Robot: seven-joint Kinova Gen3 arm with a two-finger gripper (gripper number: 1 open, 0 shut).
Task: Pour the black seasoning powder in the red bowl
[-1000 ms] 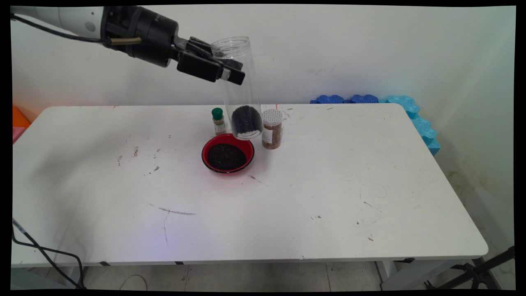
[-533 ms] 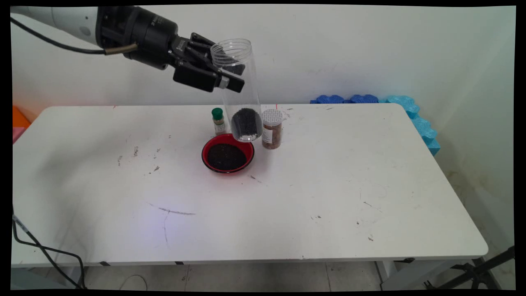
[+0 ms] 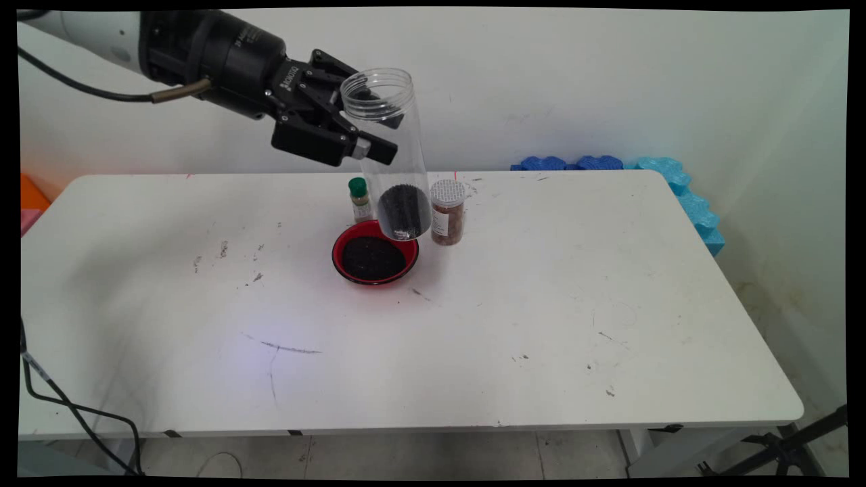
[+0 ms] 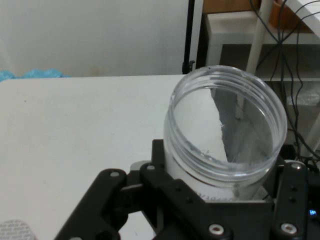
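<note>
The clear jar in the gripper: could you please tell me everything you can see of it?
The jar is a tall, clear, plastic-looking cylinder with a threaded open mouth and no lid. It hangs in the air, roughly upright and slightly tilted, mouth up. A dark granular filling sits at its bottom; the rest is empty. The gripper clamps it near the top. Its base hovers high above the table, in front of the far rim of the red bowl in the main view, touching nothing else.

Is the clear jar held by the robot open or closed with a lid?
Open: the clear jar has no lid; its threaded mouth shows bare in both views.
</note>
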